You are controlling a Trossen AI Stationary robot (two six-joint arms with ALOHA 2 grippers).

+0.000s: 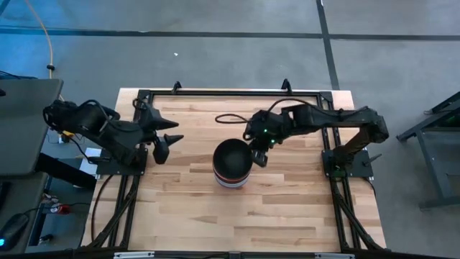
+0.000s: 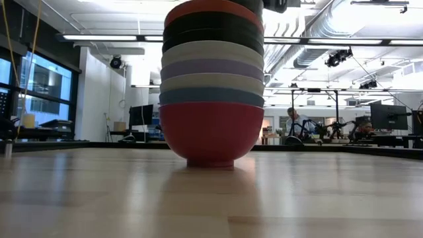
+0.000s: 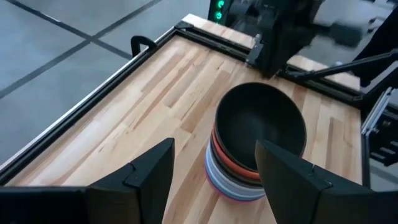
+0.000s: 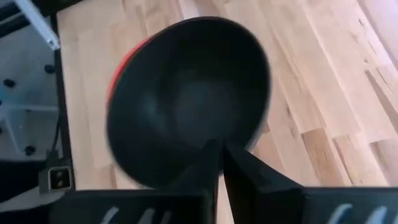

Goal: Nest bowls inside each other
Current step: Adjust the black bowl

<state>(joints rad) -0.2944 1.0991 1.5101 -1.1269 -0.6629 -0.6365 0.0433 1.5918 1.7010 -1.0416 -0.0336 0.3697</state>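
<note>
Near the middle of the wooden worktop [image 1: 287, 208] stands one stack of bowls [image 1: 233, 165], each nested in the next, with bare boards on every side of it. From table height the stack [image 2: 211, 79] shows bands from the base up: magenta, blue, white, lavender, white, black, then red at the top edge of that view, where the pile is cut off. That makes seven rims countable there; black may be more than one bowl, and I cannot tell how many. From above, the topmost bowl [image 3: 261, 127] is black, with a red rim just under it.

At the stack's right side, the right gripper [image 1: 257, 157] sits at the rim of the top black bowl [image 4: 186, 99]. Its fingers [image 4: 205, 168] are drawn almost together in its wrist view, at the bowl's near edge; whether the wall is pinched between them is hard to make out.

Well apart on the left, the left gripper [image 1: 164, 142] waits over the worktop's left border, its fingers [image 3: 149, 171] about half open and holding nothing. A black metal frame [image 1: 230, 93] runs along the worktop's far edge, and a dark cable [image 1: 228, 119] on the right arm loops in the air above the boards. Beyond the worktop, a person [image 2: 294, 125] sits far off in the room.
</note>
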